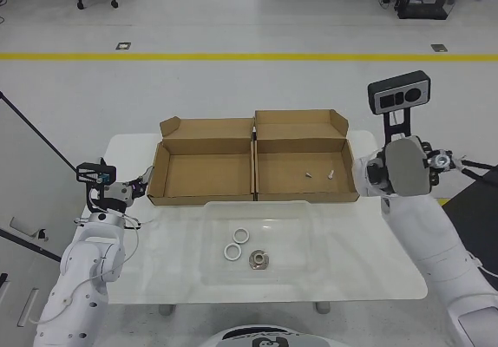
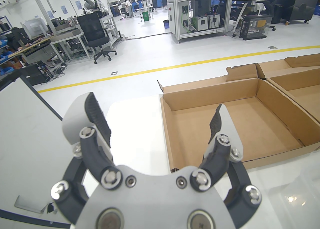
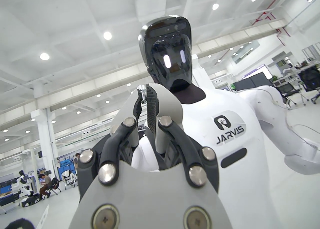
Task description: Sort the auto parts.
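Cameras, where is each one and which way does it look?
Top view: above the arms, facing down at the table, left box, right box and tray; left arm and right arm show.
Left wrist view: on the left wrist, looking across the left box into the room; its open left gripper shows.
Right wrist view: on the right wrist, facing up at the robot's head; right gripper pinches a screw.
Shared: the left box, in top and left wrist views.

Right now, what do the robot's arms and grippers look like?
The left arm and right arm are rounded white shells with thin cables at the wrists. The left gripper and right gripper match: grey metal plate, black links with shiny bolts, pale fingers lined with black ridged pads.
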You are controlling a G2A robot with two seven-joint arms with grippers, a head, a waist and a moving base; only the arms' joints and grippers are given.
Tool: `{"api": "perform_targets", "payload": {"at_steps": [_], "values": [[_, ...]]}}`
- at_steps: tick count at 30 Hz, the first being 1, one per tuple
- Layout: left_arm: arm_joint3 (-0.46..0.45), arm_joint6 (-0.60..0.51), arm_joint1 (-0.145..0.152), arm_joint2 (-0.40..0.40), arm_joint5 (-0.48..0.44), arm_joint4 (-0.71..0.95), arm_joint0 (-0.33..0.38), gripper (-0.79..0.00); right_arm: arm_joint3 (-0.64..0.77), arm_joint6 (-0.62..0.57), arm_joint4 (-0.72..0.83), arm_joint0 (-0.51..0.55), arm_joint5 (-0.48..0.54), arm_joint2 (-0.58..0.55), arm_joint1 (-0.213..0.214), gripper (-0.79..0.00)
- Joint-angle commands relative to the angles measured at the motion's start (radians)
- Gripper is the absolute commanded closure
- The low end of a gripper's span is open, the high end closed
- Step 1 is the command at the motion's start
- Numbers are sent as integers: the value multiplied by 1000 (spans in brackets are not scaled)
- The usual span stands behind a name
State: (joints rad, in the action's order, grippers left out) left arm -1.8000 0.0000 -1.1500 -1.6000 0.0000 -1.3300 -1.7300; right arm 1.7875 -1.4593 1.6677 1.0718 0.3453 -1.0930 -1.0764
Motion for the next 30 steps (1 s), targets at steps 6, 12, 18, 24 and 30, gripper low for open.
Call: {"api": "perform_targets", "payload": {"at_steps": [6, 12, 18, 24, 30], "values": [[0, 0, 0, 0, 0, 0, 0, -785, -18, 70, 15, -9, -11, -8, -23, 0], [0, 0, 0, 0, 0, 0, 0, -785, -43, 121, -167, -28, -37, -20, -28, 0], [0, 0, 0, 0, 0, 0, 0, -785, -42, 166, -360, -41, -71, -37, -28, 0], [0, 0, 0, 0, 0, 0, 0, -785, -22, 181, -415, -39, -87, -47, -33, 0], [0, 0, 0, 0, 0, 0, 0, -785, -14, 155, -278, -25, -95, -35, -50, 0]]}}
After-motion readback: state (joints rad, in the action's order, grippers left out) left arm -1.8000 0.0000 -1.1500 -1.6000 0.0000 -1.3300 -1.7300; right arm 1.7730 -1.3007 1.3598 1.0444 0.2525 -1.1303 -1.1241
